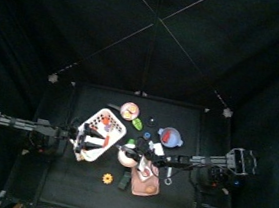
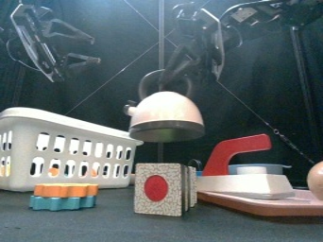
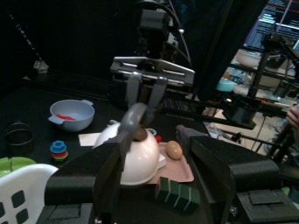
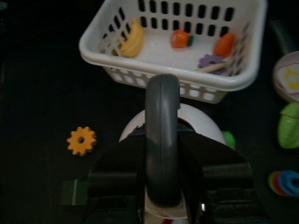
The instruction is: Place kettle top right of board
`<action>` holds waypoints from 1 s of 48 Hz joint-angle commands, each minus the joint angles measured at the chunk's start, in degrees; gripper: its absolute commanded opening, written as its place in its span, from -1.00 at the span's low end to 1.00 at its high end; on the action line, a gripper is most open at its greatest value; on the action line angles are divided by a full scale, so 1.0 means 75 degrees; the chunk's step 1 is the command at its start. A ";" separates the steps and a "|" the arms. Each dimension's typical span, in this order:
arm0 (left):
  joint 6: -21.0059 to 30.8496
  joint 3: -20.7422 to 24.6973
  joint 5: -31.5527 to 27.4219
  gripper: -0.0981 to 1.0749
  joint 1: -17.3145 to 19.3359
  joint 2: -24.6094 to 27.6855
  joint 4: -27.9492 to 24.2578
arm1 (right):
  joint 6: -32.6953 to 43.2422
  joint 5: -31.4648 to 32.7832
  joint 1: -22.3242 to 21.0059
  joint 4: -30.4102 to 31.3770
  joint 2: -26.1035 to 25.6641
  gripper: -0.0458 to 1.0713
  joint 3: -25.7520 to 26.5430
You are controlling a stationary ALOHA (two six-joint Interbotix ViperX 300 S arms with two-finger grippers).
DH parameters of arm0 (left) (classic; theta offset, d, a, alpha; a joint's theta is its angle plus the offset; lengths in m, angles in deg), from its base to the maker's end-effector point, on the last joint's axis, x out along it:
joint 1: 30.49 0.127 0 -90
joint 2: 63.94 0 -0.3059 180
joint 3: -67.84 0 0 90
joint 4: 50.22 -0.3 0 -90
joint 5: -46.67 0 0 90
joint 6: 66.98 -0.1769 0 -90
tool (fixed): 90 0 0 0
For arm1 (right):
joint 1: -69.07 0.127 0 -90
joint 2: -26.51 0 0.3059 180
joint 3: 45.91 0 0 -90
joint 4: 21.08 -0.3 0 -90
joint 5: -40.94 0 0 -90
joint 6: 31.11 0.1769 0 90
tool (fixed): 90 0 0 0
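Pale-bodied kettle (image 2: 165, 113) hangs clear of the table, its dark handle clamped in the right gripper (image 4: 163, 140). Left gripper (image 2: 44, 57) hovers apart, spread and empty. We judge transport underway; next, lower onto the board's (image 2: 271, 201) top-right corner.

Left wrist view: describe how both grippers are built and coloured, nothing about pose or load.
The left is matte black, the right black and silver-grey. The left gripper has two broad, blocky jaws with flat faces. The right gripper carries a horizontal cross rail with two slim, angular fingers below it, and dark cables run along the arm above it. No markings are readable.
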 commanded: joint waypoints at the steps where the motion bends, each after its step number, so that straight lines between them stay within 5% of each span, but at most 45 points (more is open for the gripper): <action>1: 0.0000 0.0129 0.0023 0.63 -0.0012 0.0000 0.0012 | 0.0000 0.0352 -0.0539 0.0059 -0.0855 0.11 -0.0141; 13: -0.0012 0.0117 0.0023 0.63 0.0035 0.0000 0.0012 | 0.0105 0.0762 -0.2695 0.0234 -0.1734 0.11 -0.0855; 25: -0.0012 0.0094 0.0023 0.63 0.0059 0.0000 0.0012 | 0.0105 0.0164 -0.4664 0.0234 -0.0961 0.11 -0.0996; 34: -0.0012 0.0070 0.0023 0.63 0.0141 0.0000 0.0012 | 0.0082 -0.0375 -0.5238 0.0270 0.0141 0.11 -0.0656; 48: -0.0012 0.0035 0.0023 0.63 0.0152 0.0000 0.0012 | 0.0094 -0.0422 -0.5297 0.0234 0.1254 0.11 -0.0328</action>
